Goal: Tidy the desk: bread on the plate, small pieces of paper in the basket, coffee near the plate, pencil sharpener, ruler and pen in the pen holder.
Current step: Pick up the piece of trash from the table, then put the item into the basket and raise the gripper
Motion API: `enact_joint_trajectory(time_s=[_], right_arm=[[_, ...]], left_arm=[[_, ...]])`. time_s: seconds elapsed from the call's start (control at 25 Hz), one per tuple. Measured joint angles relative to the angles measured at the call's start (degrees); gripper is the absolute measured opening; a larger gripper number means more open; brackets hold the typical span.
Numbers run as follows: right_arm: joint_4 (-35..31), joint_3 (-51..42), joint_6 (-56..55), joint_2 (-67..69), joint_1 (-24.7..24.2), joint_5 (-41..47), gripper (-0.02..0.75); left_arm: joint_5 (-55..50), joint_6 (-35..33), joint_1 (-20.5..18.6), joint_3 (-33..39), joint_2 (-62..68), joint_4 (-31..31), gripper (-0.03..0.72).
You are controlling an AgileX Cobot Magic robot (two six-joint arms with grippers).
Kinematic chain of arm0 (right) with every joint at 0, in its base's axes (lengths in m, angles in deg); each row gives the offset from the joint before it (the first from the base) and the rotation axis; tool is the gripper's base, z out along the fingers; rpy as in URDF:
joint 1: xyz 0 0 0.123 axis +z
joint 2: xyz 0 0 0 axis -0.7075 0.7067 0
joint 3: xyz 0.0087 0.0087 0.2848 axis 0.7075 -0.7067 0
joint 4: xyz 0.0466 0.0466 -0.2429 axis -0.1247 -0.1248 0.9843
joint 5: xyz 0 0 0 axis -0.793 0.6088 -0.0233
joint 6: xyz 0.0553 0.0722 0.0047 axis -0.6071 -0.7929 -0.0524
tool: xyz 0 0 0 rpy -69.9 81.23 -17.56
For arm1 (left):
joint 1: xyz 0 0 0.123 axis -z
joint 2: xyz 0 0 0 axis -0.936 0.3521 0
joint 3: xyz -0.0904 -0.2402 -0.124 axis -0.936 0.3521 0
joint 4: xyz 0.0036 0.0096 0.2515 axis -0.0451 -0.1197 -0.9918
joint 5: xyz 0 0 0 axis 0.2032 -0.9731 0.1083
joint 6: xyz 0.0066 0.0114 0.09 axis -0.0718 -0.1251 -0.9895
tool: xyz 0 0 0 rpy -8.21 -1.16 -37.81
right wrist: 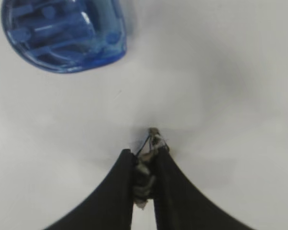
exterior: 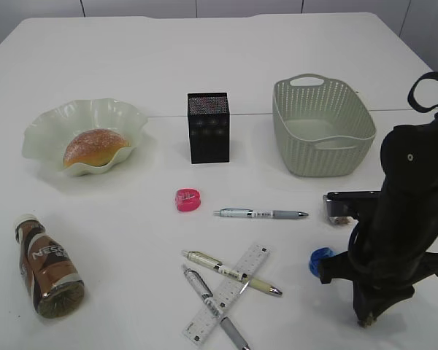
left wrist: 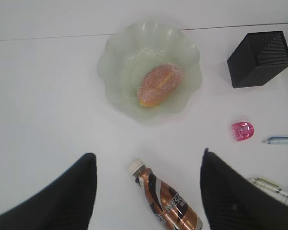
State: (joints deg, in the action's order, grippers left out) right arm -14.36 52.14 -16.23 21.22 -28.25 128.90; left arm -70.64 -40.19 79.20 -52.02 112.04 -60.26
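In the right wrist view my right gripper [right wrist: 144,151] is shut on a small crumpled piece of paper [right wrist: 144,182], low at the desk [right wrist: 230,72] beside a blue pencil sharpener [right wrist: 62,33]. The exterior view shows that arm at the front right, its gripper [exterior: 366,319] pointing down. My left gripper [left wrist: 148,154] hangs open above the coffee [left wrist: 165,201], which lies on its side. The bread [exterior: 93,146] rests in the plate [exterior: 51,124]. A pink pencil sharpener [exterior: 187,199], the ruler [exterior: 230,292] and three pens [exterior: 259,214] lie loose. The pen holder [exterior: 209,127] and the basket [exterior: 321,157] stand at the back.
The blue pencil sharpener [exterior: 320,260] sits just left of the right arm. Two of the pens cross the ruler near the front edge. The coffee [exterior: 47,270] lies at the front left, in front of the plate.
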Motion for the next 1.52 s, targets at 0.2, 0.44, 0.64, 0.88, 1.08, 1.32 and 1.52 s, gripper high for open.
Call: enact_joint_trajectory(time_s=[0.2,0.44,0.64,0.88,1.08,1.32,1.52], right_arm=[[-0.2,0.3,0.0,0.0,0.0,0.7,0.009],[0.5,0.4,0.0,-0.7,0.0,3.4,0.0],[1.0,0.3,0.0,-7.6,0.0,5.9,-0.002],[1.1,2.7,-0.1,-18.3,0.0,8.4,-0.002],[4.7,14.1,-2.0,-21.1,0.0,9.2,-0.002],[17.4,30.6,-5.8,-17.1,0.0,10.8,-0.002],[20.7,42.6,-6.2,-8.2,0.0,11.5,-0.002]], left_arm=[[0.0,0.0,0.0,0.0,-1.3,0.0,0.49],[0.0,0.0,0.0,0.0,-1.6,-0.4,0.477],[0.0,0.0,0.0,0.0,-1.6,-0.4,0.476],[0.0,0.0,0.0,0.0,-1.6,-0.2,0.474],[0.0,0.0,0.0,0.0,-1.6,0.5,0.459],[0.0,0.0,0.0,0.0,-1.6,2.5,0.458],[0.0,0.0,0.0,0.0,-1.6,5.9,0.456]])
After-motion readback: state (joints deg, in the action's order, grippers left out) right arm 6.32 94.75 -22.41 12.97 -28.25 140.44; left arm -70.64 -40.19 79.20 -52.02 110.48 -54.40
